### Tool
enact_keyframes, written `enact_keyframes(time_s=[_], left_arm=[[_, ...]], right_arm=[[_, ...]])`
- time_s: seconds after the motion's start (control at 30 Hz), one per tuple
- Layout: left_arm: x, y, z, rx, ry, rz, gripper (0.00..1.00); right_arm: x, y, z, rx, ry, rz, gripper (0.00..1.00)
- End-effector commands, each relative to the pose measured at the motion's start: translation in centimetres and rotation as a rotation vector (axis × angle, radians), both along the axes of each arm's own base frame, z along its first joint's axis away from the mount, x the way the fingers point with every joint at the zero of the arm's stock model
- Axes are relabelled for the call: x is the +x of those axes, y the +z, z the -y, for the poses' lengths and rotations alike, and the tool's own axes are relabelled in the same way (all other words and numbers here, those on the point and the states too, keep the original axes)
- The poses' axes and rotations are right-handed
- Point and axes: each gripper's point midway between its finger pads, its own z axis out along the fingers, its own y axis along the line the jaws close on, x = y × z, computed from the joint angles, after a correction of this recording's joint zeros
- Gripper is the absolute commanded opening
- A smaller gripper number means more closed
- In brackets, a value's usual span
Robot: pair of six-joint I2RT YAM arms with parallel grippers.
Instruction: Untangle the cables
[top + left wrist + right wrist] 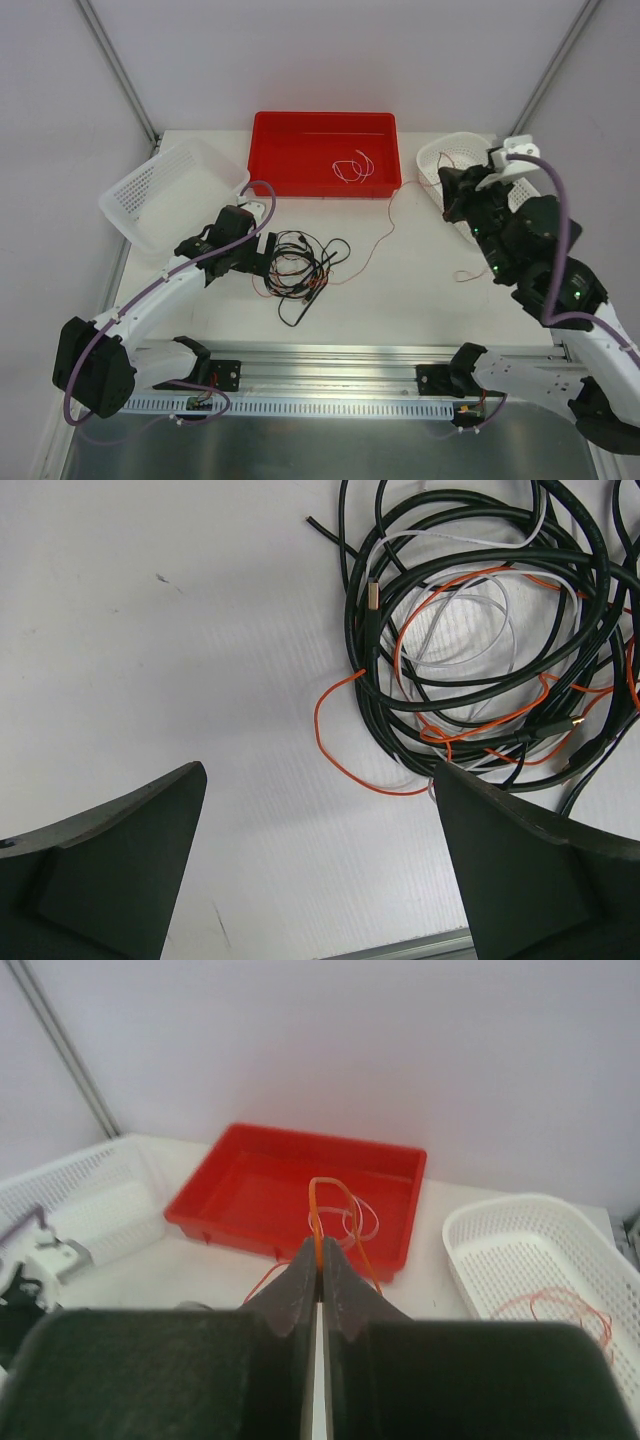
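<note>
A tangle of black, white and red-orange cables [305, 265] lies mid-table; it also shows in the left wrist view [480, 630]. My left gripper [264, 254] is open and empty just left of the tangle; in its own view [320, 850] a loose orange loop [340, 742] lies between and beyond the spread fingers [110, 865]. My right gripper [446, 190] is raised by the right basket and shut [319, 1248] on a red-orange wire [322, 1195], which trails back to the tangle [385, 235]. A white cable [352, 168] lies in the red tray.
The red tray [300, 130] stands at the back centre. A white basket [165, 195] sits at the back left, another [455, 158] at the back right holding a thin red wire [560, 1305]. A metal rail [330, 362] runs along the near edge.
</note>
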Motion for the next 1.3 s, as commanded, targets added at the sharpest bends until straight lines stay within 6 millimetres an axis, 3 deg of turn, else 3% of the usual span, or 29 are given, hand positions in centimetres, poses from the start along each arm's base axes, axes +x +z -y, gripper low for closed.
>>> enact_keyframes(time_s=[0.0, 0.03, 0.1, 0.13, 0.23, 0.27, 0.37, 0.4, 0.43, 0.47, 0.5, 0.67, 0.9, 1.17, 1.27], left_arm=[[0.7, 0.9, 0.0, -0.015, 0.021, 0.028, 0.99], [0.7, 0.9, 0.0, -0.016, 0.021, 0.028, 0.99], [0.6, 0.9, 0.0, -0.018, 0.019, 0.027, 0.99], [0.6, 1.0, 0.1, -0.021, 0.017, 0.029, 0.99], [0.6, 0.9, 0.1, -0.021, 0.017, 0.025, 0.99], [0.5, 0.9, 0.1, -0.022, 0.014, 0.023, 0.99], [0.5, 0.9, 0.2, -0.024, 0.012, 0.022, 0.99], [0.5, 0.9, 0.2, -0.025, 0.012, 0.025, 0.99], [0.5, 1.0, 0.1, -0.025, 0.014, 0.025, 0.99], [0.5, 1.0, 0.1, -0.025, 0.014, 0.025, 0.99], [0.4, 1.0, 0.1, -0.025, 0.014, 0.025, 0.99], [0.5, 1.0, 0.2, -0.026, 0.011, 0.024, 0.99], [0.5, 1.0, 0.1, -0.021, 0.015, 0.025, 0.99], [0.5, 1.0, -0.2, -0.01, 0.022, 0.029, 0.99], [0.6, 1.1, -0.1, -0.013, 0.021, 0.031, 0.99]], right_arm=[[1.2, -6.1, 0.8, -0.037, -0.105, -0.128, 0.01], [1.5, -9.4, 0.7, -0.074, -0.111, -0.183, 0.01], [1.6, -13.2, 0.8, -0.083, -0.129, -0.276, 0.01], [1.5, -17.0, 0.9, -0.131, -0.141, -0.349, 0.01], [1.2, -22.7, 0.9, -0.127, -0.165, -0.487, 0.05], [1.0, -26.0, 1.1, -0.163, -0.185, -0.556, 0.06], [0.1, -31.3, 1.6, -0.176, -0.238, -0.7, 0.27], [-0.1, -32.6, 1.5, -0.192, -0.253, -0.748, 0.4], [-0.6, -33.5, 1.3, -0.215, -0.238, -0.789, 0.45], [-0.8, -33.9, 1.0, -0.229, -0.22, -0.812, 0.5], [-1.0, -34.1, 0.3, -0.245, -0.187, -0.826, 0.6], [-2.1, -33.2, -4.3, -0.344, 0.074, -0.798, 0.75], [-5.1, -33.0, -14.1, -0.351, 0.586, -0.767, 0.75], [-4.6, -37.3, -19.2, -0.41, 0.689, -0.829, 0.75], [-4.1, -37.6, -20.4, -0.411, 0.698, -0.824, 0.69]])
